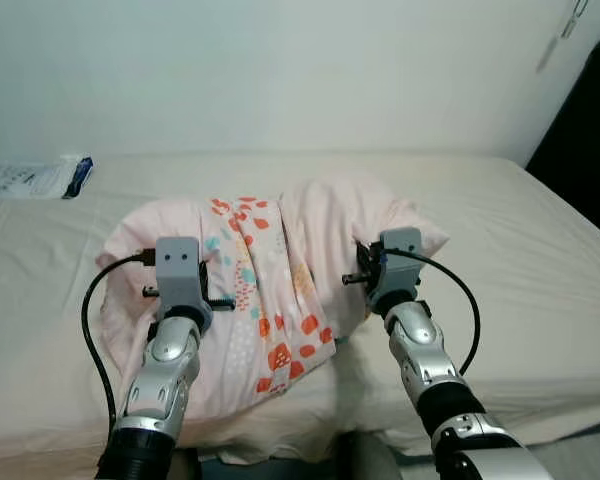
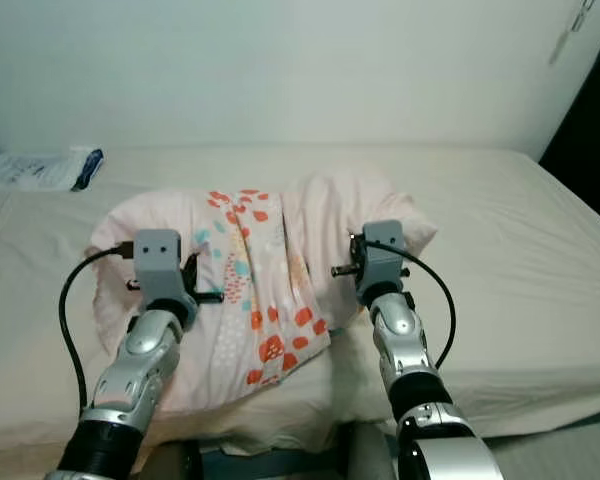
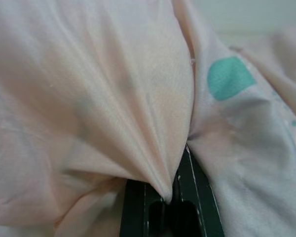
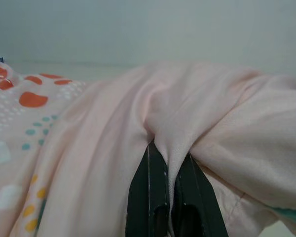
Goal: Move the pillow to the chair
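A pale pink pillow (image 1: 280, 260) with a band of red and teal dots lies across the near part of the bed (image 1: 540, 260). My left gripper (image 1: 185, 262) is at the pillow's left side, shut on a fold of its cloth; the left wrist view has pink fabric (image 3: 113, 98) pinched between the black fingers (image 3: 197, 207). At the pillow's right end my right gripper (image 1: 392, 258) is also shut on the pillow, with a pleat of cloth (image 4: 172, 133) squeezed between its fingers (image 4: 147, 197).
The bed has a cream sheet and stands against a white wall (image 1: 280, 70). A plastic packet (image 1: 35, 178) lies at the bed's far left corner. A dark shape (image 1: 585, 130) stands at the right edge.
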### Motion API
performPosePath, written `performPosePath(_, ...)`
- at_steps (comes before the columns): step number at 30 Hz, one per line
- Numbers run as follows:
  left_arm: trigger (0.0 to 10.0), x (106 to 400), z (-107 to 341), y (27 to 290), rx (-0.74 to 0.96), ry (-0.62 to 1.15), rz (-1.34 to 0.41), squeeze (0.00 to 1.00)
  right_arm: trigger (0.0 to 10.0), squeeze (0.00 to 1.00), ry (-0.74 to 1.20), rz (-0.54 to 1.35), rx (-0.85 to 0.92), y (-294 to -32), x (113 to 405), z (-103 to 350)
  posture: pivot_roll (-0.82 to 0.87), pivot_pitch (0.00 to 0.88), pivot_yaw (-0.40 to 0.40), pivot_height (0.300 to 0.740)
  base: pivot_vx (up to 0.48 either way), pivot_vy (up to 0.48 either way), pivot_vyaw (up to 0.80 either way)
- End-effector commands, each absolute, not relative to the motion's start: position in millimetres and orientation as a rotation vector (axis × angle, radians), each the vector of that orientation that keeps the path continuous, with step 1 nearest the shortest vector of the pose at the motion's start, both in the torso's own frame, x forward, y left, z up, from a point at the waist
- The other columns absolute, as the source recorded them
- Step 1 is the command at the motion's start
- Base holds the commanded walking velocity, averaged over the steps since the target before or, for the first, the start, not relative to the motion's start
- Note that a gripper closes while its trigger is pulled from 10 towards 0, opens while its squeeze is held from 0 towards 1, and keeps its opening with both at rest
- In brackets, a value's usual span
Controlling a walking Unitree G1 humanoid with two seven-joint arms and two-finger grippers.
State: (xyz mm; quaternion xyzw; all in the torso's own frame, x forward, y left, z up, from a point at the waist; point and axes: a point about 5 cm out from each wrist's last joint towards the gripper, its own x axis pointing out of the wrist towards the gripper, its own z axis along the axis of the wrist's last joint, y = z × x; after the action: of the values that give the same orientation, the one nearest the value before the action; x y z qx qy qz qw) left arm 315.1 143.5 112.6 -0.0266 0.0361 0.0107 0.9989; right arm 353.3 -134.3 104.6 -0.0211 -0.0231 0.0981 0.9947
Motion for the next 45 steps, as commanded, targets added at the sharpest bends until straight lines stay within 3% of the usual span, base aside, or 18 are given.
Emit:
performPosePath(1, 10.0, 317.6, 117.9, 128.9, -0.051, 0.045, -0.031, 0.0, 10.0, 0.0, -0.05, 0.245, -0.058, -123.4, 353.9, 106.4, 0.03, 0.0, -0.105, 0.649, 0.0, 0.0, 0.0)
performPosePath(22, 10.0, 315.8, 121.0, 131.5, -0.126, 0.03, -0.038, 0.0, 10.0, 0.0, -0.047, 0.279, -0.064, -117.1, 353.4, 106.3, 0.04, 0.0, -0.115, 0.724, 0.0, 0.0, 0.0)
performPosePath(40, 10.0, 310.6, 106.8, 130.0, -0.061, 0.058, -0.034, 0.0, 10.0, 0.0, 0.044, 0.291, -0.093, -110.3, 348.9, 88.1, 0.05, 0.0, -0.126, 0.724, 0.0, 0.0, 0.0)
performPosePath(45, 10.0, 305.8, 96.9, 130.4, -0.031, 0.069, -0.047, 0.0, 10.0, 0.0, 0.052, 0.281, -0.021, -110.7, 345.6, 82.7, 0.05, 0.0, -0.119, 0.724, 0.0, 0.0, 0.0)
